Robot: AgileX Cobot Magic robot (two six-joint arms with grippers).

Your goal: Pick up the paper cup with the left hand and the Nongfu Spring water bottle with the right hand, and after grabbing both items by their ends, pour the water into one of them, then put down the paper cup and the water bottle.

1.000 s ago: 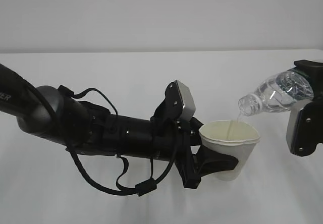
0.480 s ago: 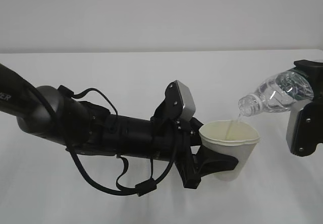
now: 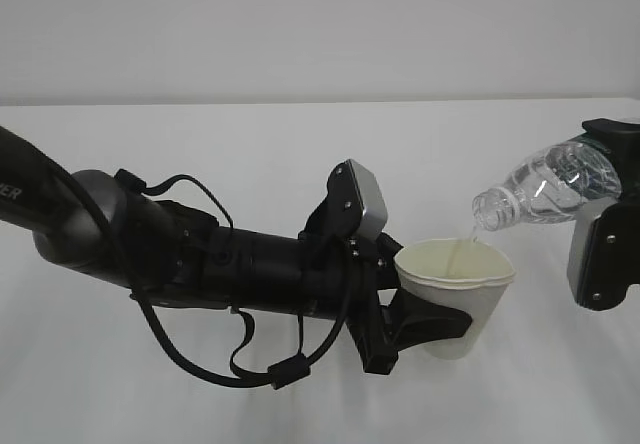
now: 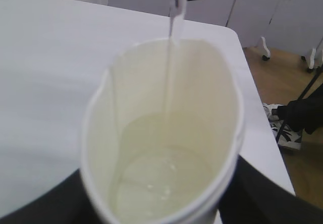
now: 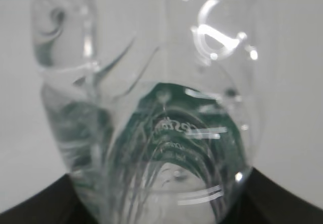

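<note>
While the right hand (image 3: pixel 603 226) grips the tipped Nongfu Spring water bottle (image 3: pixel 545 188), water (image 4: pixel 170 72) runs into the paper cup (image 3: pixel 457 289) w/ left hand (image 3: pixel 420 326) clamped round it. Next: tip bottle back up, slow.

Matt paper cup (image 3: pixel 457 282); glossy clear ribbed plastic bottle (image 3: pixel 545 189); smooth matt table (image 3: pixel 250 164).

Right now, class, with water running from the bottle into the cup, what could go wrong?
1. The stream falls close to the cup's far rim, so a small shift could spill it on the table.
2. The left tool squeezes the cup oval; tighter, and it may buckle.
3. The bottle still holds water, so the cup could overflow.
</note>
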